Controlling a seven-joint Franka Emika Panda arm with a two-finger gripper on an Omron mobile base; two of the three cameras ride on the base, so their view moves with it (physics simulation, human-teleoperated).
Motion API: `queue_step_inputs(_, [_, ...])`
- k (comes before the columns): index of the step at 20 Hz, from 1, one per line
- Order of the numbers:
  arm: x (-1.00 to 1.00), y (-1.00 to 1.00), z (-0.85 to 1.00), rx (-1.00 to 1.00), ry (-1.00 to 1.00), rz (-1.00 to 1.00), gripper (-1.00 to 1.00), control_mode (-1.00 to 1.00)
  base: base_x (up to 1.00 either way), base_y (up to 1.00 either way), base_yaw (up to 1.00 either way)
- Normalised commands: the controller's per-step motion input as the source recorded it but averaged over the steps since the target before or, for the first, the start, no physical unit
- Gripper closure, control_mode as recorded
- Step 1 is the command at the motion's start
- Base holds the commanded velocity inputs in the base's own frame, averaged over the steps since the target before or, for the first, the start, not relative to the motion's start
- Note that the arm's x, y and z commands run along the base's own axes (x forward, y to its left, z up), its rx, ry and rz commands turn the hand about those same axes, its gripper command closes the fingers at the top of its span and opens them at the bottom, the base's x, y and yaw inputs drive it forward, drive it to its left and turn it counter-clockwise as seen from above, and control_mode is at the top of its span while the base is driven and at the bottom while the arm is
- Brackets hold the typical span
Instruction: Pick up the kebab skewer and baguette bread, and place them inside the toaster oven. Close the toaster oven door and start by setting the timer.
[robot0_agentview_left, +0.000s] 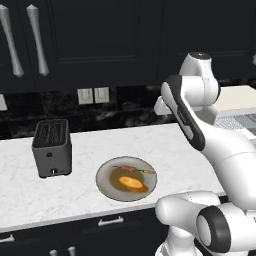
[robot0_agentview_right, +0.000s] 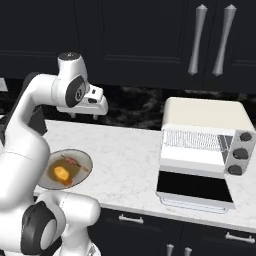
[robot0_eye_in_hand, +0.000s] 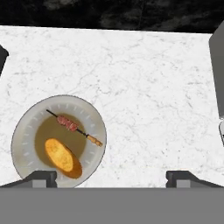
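The skewer (robot0_eye_in_hand: 73, 127) is a thin dark stick with reddish-brown chunks near its middle and a pale orange piece at one end. It lies across the far part of a grey plate (robot0_eye_in_hand: 26, 131), just beside the bread (robot0_eye_in_hand: 63, 158), a smooth orange-golden oval loaf on the near part of the same plate. In the hand view the two seem to lie close, the skewer's pale end near the loaf; whether they touch cannot be told.

In the left base view, a dark grey toaster (robot0_agentview_left: 52, 148) stands at the left of the white marbled counter (robot0_agentview_left: 90, 145). The plate (robot0_agentview_left: 107, 172) sits to its right, near the counter's front edge, carrying the skewer (robot0_agentview_left: 131, 169) and the bread (robot0_agentview_left: 132, 183).

To the right of the plate the white arm rises, bends at a dark elbow and reaches forward, its hand held high above the counter between the plate and the oven. In the right base view the gripper (robot0_agentview_right: 86, 116) hangs under the hand, pointing down, well clear of the surface. In the hand view the fingertips (robot0_eye_in_hand: 43, 176) stand wide apart, with nothing between them.

Farthest right in the right base view, the cream-white oven (robot0_agentview_right: 205, 135) stands on the counter, its wire rack showing. Its door (robot0_agentview_right: 195, 187) is folded down flat, dark glass up. Three dark knobs (robot0_agentview_right: 240, 153) run down its right side.
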Motion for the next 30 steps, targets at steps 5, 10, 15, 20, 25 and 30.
queue_step_inputs(5, [0.00, 0.00, 0.00, 0.00, 0.00, 0.00, -1.00, 1.00, 0.00, -0.63, 0.00])
queue_step_inputs(10, [0.00, 0.00, 0.00, 0.00, 0.00, 0.00, -1.00, 1.00, 0.00, -0.44, 0.00])
queue_step_inputs(15, [0.00, 0.00, 0.00, 0.00, 0.00, 0.00, -1.00, 1.00, 0.00, -0.07, 0.00])
queue_step_inputs(20, [0.00, 0.00, 0.00, 0.00, 0.00, 0.00, -1.00, 1.00, 0.00, 0.00, 0.00])
queue_step_inputs(25, [0.00, 0.00, 0.00, 0.00, 0.00, 0.00, -1.00, 1.00, 0.00, 0.00, 0.00])
queue_step_inputs(30, [0.00, 0.00, 0.00, 0.00, 0.00, 0.00, -1.00, -1.00, 0.00, 0.00, 0.00])
